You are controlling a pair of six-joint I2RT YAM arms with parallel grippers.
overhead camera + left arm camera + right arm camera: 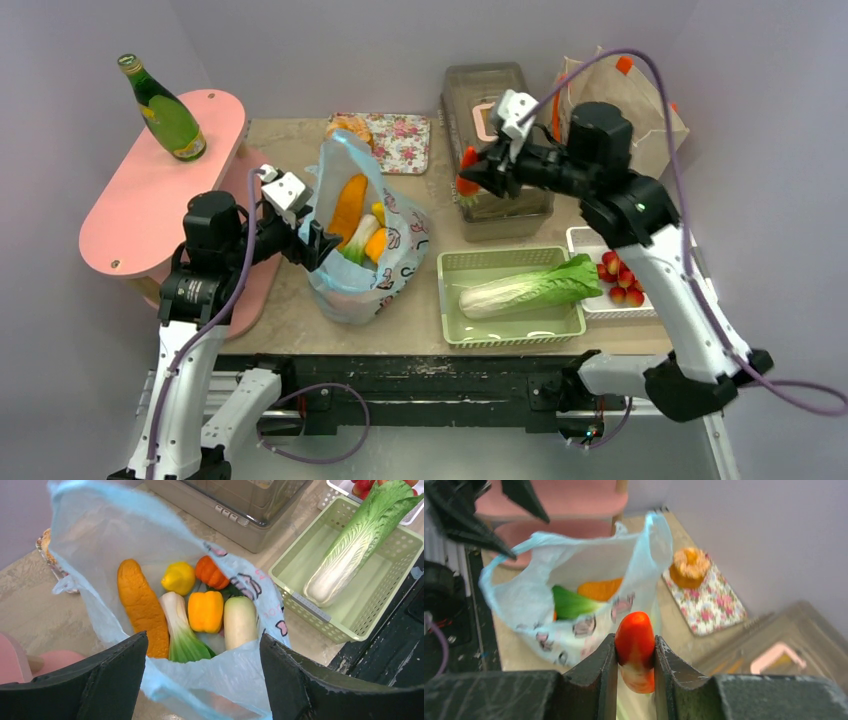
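- Right pincer (480,175): clamped on a red vegetable (635,640), held in the air over the clear lidded box (495,215), apart from the bag.
- Left pincer (202,639): jaws wide, set at the near rim of the blue bag (350,290), its mouth agape.
- Bag contents: long orange piece (142,607), lemon (178,577), small orange pumpkin, yellow pepper (205,611), bok choy (180,630), white radish (240,622).
- Stage, by my reckoning: midway, with seven pieces bagged or carried.
- Outside the bag: cabbage (525,288) in the green basket (450,320); red fruits (618,280) in a white tray (580,240).
- Obstruction: none seen between the red vegetable and the mouth.
- Also on the worktop: doughnut (348,127) on a floral mat (400,145); a bottle (165,110) on the pink shelf (150,200).
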